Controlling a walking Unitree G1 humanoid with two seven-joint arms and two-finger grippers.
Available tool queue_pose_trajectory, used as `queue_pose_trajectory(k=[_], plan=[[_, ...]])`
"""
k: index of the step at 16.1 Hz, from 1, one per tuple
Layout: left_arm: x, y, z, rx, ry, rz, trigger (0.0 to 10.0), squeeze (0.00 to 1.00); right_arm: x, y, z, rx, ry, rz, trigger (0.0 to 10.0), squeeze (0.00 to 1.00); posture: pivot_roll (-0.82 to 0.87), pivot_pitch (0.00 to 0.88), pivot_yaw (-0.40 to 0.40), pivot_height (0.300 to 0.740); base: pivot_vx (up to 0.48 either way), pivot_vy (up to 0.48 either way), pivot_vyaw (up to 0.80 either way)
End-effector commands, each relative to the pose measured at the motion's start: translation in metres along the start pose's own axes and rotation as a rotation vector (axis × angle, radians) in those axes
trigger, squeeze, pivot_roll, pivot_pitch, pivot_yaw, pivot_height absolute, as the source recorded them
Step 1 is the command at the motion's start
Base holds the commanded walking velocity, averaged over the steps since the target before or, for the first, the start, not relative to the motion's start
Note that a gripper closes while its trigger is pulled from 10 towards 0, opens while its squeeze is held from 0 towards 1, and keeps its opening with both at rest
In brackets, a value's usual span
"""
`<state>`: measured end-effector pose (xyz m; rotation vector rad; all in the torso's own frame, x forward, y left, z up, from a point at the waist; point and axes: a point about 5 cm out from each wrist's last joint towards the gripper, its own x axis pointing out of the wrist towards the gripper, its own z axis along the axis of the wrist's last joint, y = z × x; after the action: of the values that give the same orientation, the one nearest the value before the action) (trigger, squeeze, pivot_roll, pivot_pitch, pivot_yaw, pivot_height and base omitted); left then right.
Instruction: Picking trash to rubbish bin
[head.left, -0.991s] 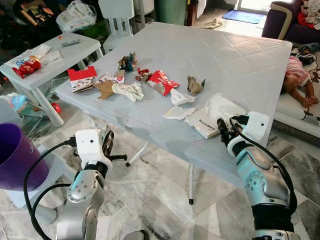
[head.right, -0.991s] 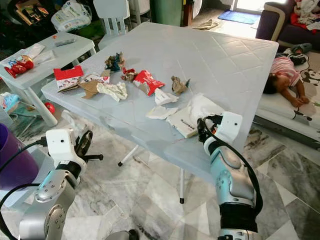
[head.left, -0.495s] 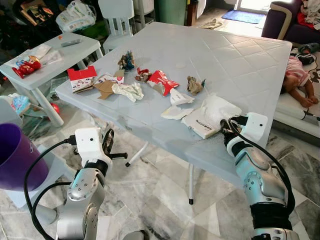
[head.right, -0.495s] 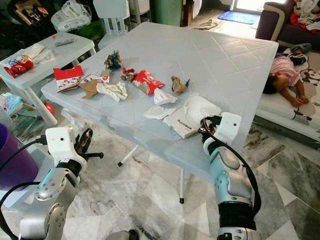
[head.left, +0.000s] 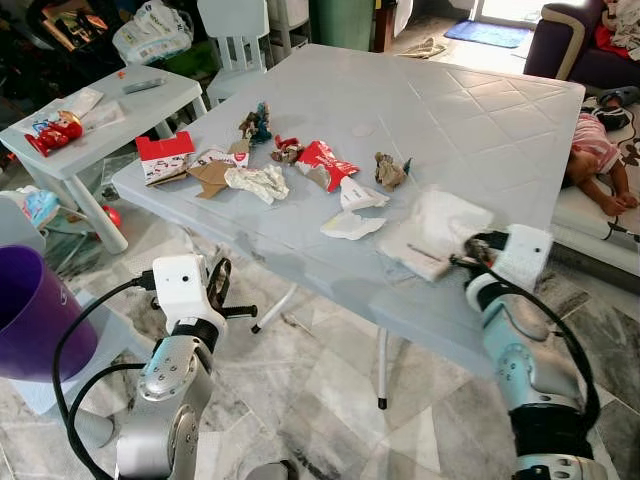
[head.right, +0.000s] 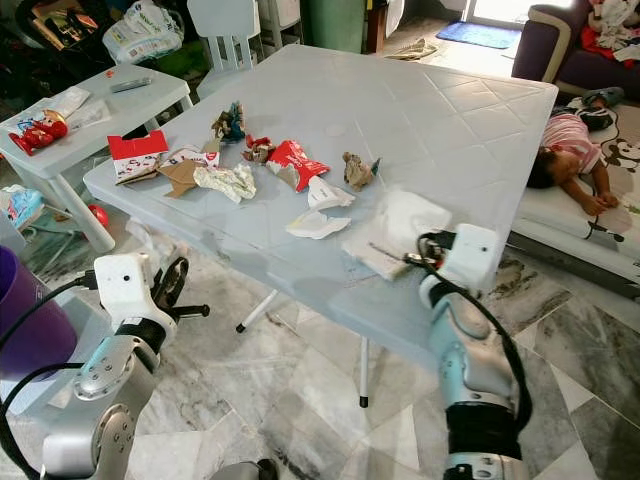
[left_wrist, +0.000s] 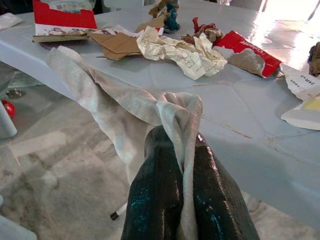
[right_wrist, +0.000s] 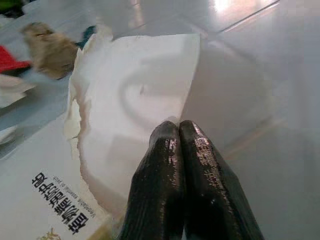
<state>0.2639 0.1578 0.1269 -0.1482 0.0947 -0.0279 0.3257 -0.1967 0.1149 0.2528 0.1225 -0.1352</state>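
Trash (head.left: 327, 165) on grey table (head.left: 470, 120), marble floor (head.left: 330, 400).

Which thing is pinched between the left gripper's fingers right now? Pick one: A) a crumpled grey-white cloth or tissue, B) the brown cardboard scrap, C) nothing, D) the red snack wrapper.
A: in the left wrist view the left gripper is shut on a crumpled grey-white cloth, beside the table edge.

2 silver jointed metal arms, white boxy wrist camera housings, black cables looping along each. Left tool (left_wrist: 185, 200) and right tool (right_wrist: 182, 185): 2 long glossy black fingers, teal sheen on left.
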Motion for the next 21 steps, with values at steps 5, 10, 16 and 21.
queue_pose_trajectory(k=[5,10,16,21], plan=[[0.005,-0.001,0.005,-0.004,-0.029,-0.003,0.0,0.00,0.002,-0.008,0.002,-0.009,-0.016,-0.056,0.0,0.00,0.07,0.070,0.033,0.740,0.000,0.000,0.00],[0.008,0.000,0.007,-0.006,-0.044,0.002,0.0,0.00,0.008,-0.015,0.017,0.002,-0.068,-0.085,0.0,0.00,0.07,0.074,0.039,0.740,0.000,0.000,0.00],[0.010,0.000,0.009,-0.011,-0.051,0.003,0.0,0.00,0.013,-0.018,0.034,0.028,-0.119,-0.095,0.0,0.00,0.06,0.073,0.045,0.740,0.000,0.000,0.00],[0.011,-0.003,0.008,-0.020,-0.051,-0.003,0.0,0.00,0.011,-0.004,0.026,0.080,-0.081,0.013,0.0,0.00,0.06,0.074,0.046,0.740,0.000,0.000,0.00]])
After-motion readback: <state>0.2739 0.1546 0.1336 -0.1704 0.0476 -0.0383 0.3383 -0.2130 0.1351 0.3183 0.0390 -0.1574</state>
